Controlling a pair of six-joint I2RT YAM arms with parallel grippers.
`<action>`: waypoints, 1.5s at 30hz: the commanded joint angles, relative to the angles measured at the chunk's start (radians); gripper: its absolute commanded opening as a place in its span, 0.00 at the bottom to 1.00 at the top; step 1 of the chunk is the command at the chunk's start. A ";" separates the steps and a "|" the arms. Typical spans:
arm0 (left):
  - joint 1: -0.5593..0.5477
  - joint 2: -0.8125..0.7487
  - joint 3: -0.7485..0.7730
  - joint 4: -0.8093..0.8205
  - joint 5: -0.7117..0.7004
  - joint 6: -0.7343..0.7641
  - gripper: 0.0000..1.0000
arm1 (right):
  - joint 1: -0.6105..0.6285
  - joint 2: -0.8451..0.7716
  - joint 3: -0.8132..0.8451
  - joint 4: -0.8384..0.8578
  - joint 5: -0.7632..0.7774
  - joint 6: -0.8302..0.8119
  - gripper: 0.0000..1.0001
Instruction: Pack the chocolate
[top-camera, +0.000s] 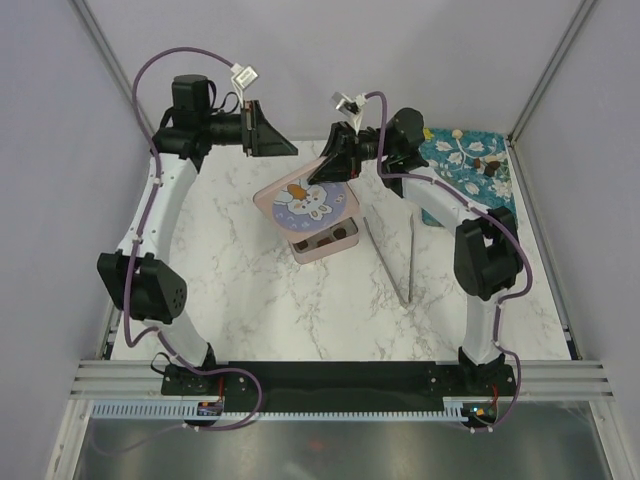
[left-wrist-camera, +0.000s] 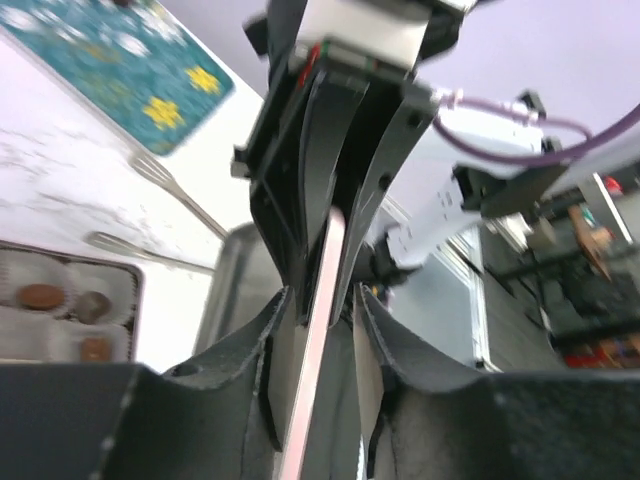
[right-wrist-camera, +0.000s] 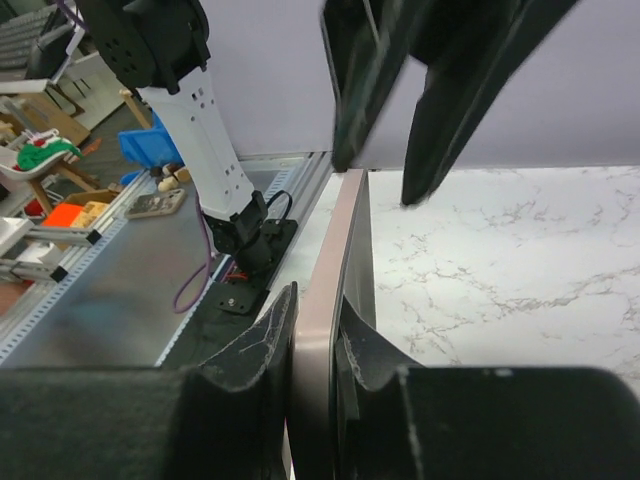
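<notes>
The pink bunny-picture lid (top-camera: 305, 200) hangs tilted above the open pink tin (top-camera: 303, 252). My right gripper (top-camera: 332, 168) is shut on the lid's far right edge; in the right wrist view (right-wrist-camera: 318, 305) both pads press the lid rim (right-wrist-camera: 347, 230). My left gripper (top-camera: 283, 148) is open, its fingers astride the lid's opposite edge (left-wrist-camera: 331, 260), with a gap on the right side in the left wrist view (left-wrist-camera: 320, 295). Brown chocolate pieces (top-camera: 328, 240) sit in paper cups in the tin (left-wrist-camera: 40, 297). More pieces (top-camera: 490, 165) lie on the teal cloth.
Long metal tongs (top-camera: 400, 255) lie on the marble table right of the tin and also show in the left wrist view (left-wrist-camera: 170, 185). A teal flower-patterned cloth (top-camera: 470, 175) covers the far right corner. Grey walls close in the back and sides.
</notes>
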 joint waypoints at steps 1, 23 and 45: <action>0.049 -0.033 0.103 0.130 -0.146 -0.229 0.38 | -0.006 0.050 0.080 0.034 0.052 0.162 0.00; 0.127 -0.403 -0.729 0.493 -0.401 -0.302 0.60 | -0.187 0.156 0.038 -0.141 0.313 0.407 0.00; 0.011 -0.177 -0.753 0.805 -0.284 -0.403 0.70 | -0.175 0.294 0.016 0.647 0.307 1.066 0.02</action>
